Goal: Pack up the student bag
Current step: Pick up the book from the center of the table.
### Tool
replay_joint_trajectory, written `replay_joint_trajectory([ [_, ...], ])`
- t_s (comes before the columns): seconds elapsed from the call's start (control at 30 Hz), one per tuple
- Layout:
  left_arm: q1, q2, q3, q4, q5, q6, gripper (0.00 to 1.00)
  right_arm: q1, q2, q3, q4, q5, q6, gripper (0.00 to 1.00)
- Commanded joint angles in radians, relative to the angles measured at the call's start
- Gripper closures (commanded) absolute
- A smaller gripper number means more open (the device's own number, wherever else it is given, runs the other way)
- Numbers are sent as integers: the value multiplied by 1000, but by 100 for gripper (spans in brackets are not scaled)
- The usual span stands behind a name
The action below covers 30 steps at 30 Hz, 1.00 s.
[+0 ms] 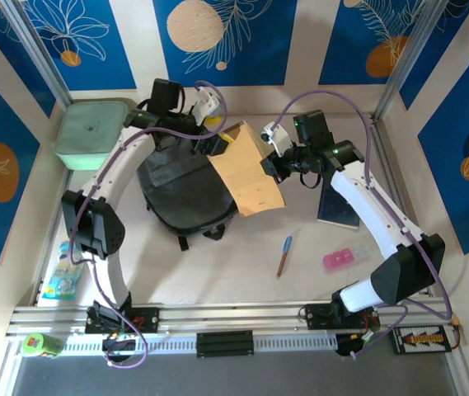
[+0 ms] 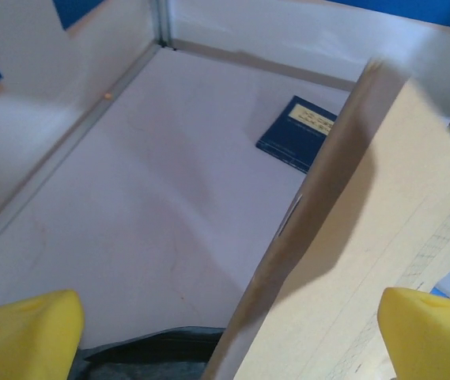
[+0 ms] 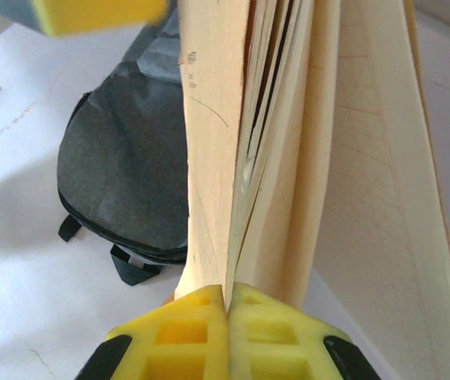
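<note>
Blue leaf-print panels wall in the pale table [image 1: 242, 276], where your two arms meet over an open tan notebook [image 1: 246, 169]. Your right pincer [image 1: 270, 167] is clamped on the notebook's right edge. In its wrist view the yellow fingertips press together, and the cover and pages fan upward from them.

Your left pincer [image 1: 216, 132] stands wide open at the notebook's far side. Seen from its own wrist, the cover slants up between the two yellow fingers [image 2: 23, 332], nearer the right one. Whether either finger touches it cannot be told.

The student bag [image 1: 186, 191] lies flat on the table just left of the notebook. It is dark grey, its black straps trail toward the near edge, and the notebook's left edge hangs over its upper right corner.

A mint-green box [image 1: 92, 132] sits in the far left corner, beside the left arm. A dark blue book [image 1: 337, 205] lies on the right, partly under your right arm. Nearer you, a pen [image 1: 284, 256] and a pink case [image 1: 339, 259] rest on bare table, well apart from the bag. A blue packet [image 1: 63, 279] lies at the left edge.
</note>
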Motion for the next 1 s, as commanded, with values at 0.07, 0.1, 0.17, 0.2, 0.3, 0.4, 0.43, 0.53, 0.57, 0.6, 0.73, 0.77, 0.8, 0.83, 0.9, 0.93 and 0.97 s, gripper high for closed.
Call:
replay_joint_trajectory([
  [0.07, 6, 38, 36, -76, 138, 36, 21, 7, -20, -2, 21, -36, -19, 100],
  [0.1, 6, 37, 38, -85, 153, 44, 28, 7, -17, -1, 22, -33, -21, 100],
  [0.17, 6, 34, 43, -102, 160, 51, 40, 5, -16, -3, 24, -26, -20, 100],
  [0.2, 6, 34, 50, -114, 157, 53, 44, 4, -13, -5, 27, -21, -18, 100],
  [0.3, 5, 29, 60, -133, 134, 44, 58, -2, -12, -16, 38, -1, -9, 100],
  [0.4, 6, 22, 58, -136, 126, 32, 75, -17, -9, -30, 53, 2, 4, 100],
  [0.43, 5, 18, 58, -140, 124, 33, 81, -21, -7, -33, 58, 6, 10, 100],
  [0.53, 5, 1, 56, -149, 104, 43, 100, -32, -4, -39, 69, 27, 38, 96],
  [0.57, 6, -8, 53, -146, 95, 46, 100, -37, -4, -36, 70, 40, 57, 89],
  [0.6, 6, -20, 48, -139, 88, 48, 100, -49, -3, -35, 71, 55, 85, 79],
  [0.73, 6, -92, 1, -79, 52, 43, 100, -108, -21, -46, 87, 52, 156, 42],
  [0.77, 6, -115, -17, -63, 45, 44, 100, -118, -28, -54, 100, 46, 166, 37],
  [0.8, 5, -140, -38, -45, 41, 49, 100, -126, -38, -64, 117, 38, 174, 31],
  [0.83, 6, -167, -60, -30, 40, 54, 100, -131, -46, -71, 132, 27, 180, 24],
  [0.9, 6, -210, -93, -15, 38, 67, 100, -133, -51, -76, 157, 9, 181, 7],
  [0.93, 5, -229, -103, -16, 38, 77, 100, -130, -50, -73, 168, 1, 179, 4],
  [0.97, 6, -243, -114, -22, 39, 88, 100, -129, -49, -69, 177, -4, 176, 1],
])
